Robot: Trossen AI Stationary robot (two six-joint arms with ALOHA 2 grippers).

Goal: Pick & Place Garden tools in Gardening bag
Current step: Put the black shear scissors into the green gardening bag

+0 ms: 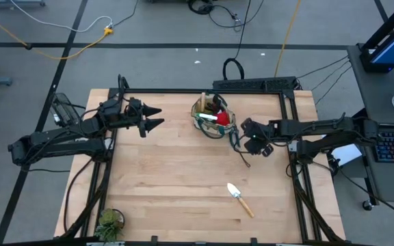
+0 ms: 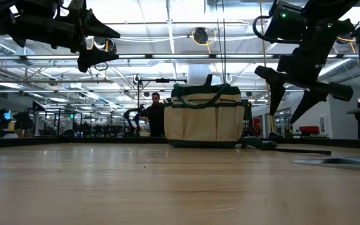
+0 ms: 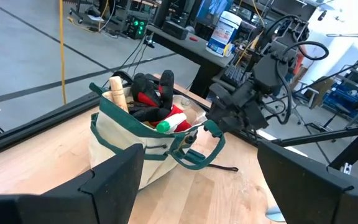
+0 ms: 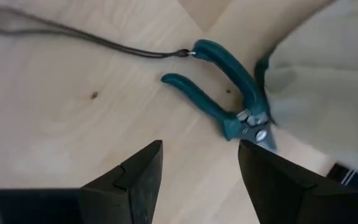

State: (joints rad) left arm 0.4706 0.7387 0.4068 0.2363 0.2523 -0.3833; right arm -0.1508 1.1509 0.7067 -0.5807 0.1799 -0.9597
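Standing near the far edge of the table [image 1: 183,184], the gardening bag [image 1: 214,117] is upright, tan fabric with dark green trim and a green loop handle hanging down its side. Its contents project above the rim: a wooden handle [image 3: 118,93] at one side, black handles [image 3: 151,87] with a red-and-black item [image 3: 146,99] between them, and a green cap [image 3: 163,127] near the centre. Further items lower in the bag cannot be made out.

Two tools remain outside the bag. Green-handled pruning shears [image 4: 225,93] lie flat on the wood just beside the bag's wall, blades toward the fabric, with a dark cord [image 4: 73,34] trailing from one handle. A silver trowel [image 1: 239,199] with a wooden handle lies well apart, toward the near right part of the table.

The right gripper [image 1: 252,145] hangs above the shears, fingers apart and holding nothing; the wrist view shows both fingers [image 4: 135,180] clear of the tool. The left gripper [image 1: 154,117] waits off to the left of the bag, above the table, fingers spread wide and empty.

A small potted plant [image 1: 109,223] sits at the near left corner. A person [image 2: 155,112] is visible in the room beyond the bag.
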